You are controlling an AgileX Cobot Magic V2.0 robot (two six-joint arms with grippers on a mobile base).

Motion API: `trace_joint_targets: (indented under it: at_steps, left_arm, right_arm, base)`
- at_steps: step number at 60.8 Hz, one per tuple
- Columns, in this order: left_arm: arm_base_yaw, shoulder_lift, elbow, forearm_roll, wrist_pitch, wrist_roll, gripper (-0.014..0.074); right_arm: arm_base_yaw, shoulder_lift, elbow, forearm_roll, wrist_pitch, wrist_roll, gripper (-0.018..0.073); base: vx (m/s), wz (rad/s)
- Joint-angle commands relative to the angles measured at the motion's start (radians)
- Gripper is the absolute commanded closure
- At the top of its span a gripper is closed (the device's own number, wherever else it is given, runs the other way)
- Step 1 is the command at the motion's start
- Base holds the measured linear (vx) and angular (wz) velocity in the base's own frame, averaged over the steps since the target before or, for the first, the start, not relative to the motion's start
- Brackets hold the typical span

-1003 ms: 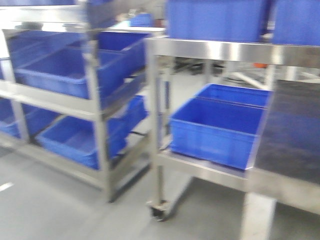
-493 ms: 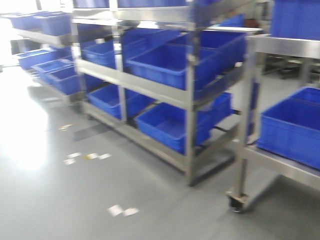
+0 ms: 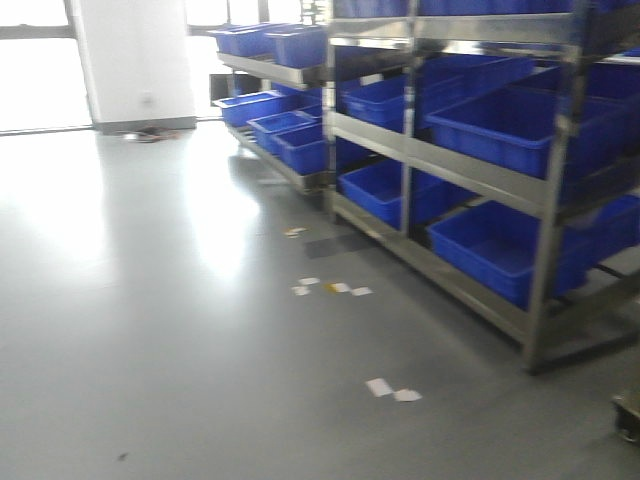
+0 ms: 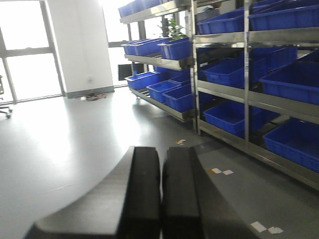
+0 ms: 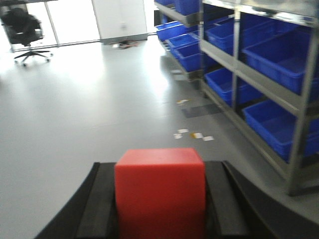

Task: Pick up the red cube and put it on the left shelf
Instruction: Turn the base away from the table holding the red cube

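Observation:
The red cube [image 5: 159, 191] sits between the black fingers [image 5: 102, 199] of my right gripper [image 5: 160, 164], which is shut on it, over open floor. My left gripper [image 4: 161, 154] is shut and empty, its two black fingers [image 4: 142, 189] pressed together. Neither gripper shows in the front view. A stainless-steel rack [image 3: 545, 250] with large dark-blue crates [image 3: 500, 250] stands at the right of the front view. It also shows in the left wrist view [image 4: 245, 74] and the right wrist view [image 5: 299, 104]. I cannot tell whether it is the left shelf.
A second, lower rack of blue crates [image 3: 290, 70] stands farther back. Grey floor fills the left, with paper scraps [image 3: 392, 390] on it. A white pillar [image 3: 135, 60] with cables [image 3: 150, 133] at its foot stands at the back. An office chair [image 5: 25, 30] is far left in the wrist views. A caster wheel [image 3: 628, 418] shows bottom right.
The front view has swung to the left. The steel table and its crates have slid out to the right, and open floor, a pillar and farther racks have come into view.

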Motion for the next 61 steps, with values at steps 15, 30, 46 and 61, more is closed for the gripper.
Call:
trace_joint_targets:
  at_steps: [15, 30, 46, 61]
  left_arm:
    - [-0.004, 0.008, 0.022, -0.006, -0.084, 0.001, 0.0491]
    - [-0.004, 0.008, 0.022, -0.006, -0.084, 0.001, 0.0491]
    - [-0.004, 0.008, 0.022, -0.006, -0.084, 0.001, 0.0491]
    - [-0.004, 0.008, 0.022, -0.006, -0.084, 0.001, 0.0491]
  right_arm:
    - [0.0, 0.002, -0.03, -0.003, -0.095, -0.004, 0.051]
    - [0.0, 0.002, -0.03, -0.003, -0.095, -0.004, 0.051]
    - [0.0, 0.002, -0.03, -0.003, -0.095, -0.004, 0.051]
    - [0.0, 0.002, -0.03, -0.003, -0.095, -0.004, 0.051]
  base:
    - [-0.28, 0.58]
    - [-0.29, 0.47]
    - [-0.31, 0.44]
    - [-0.33, 0.3]
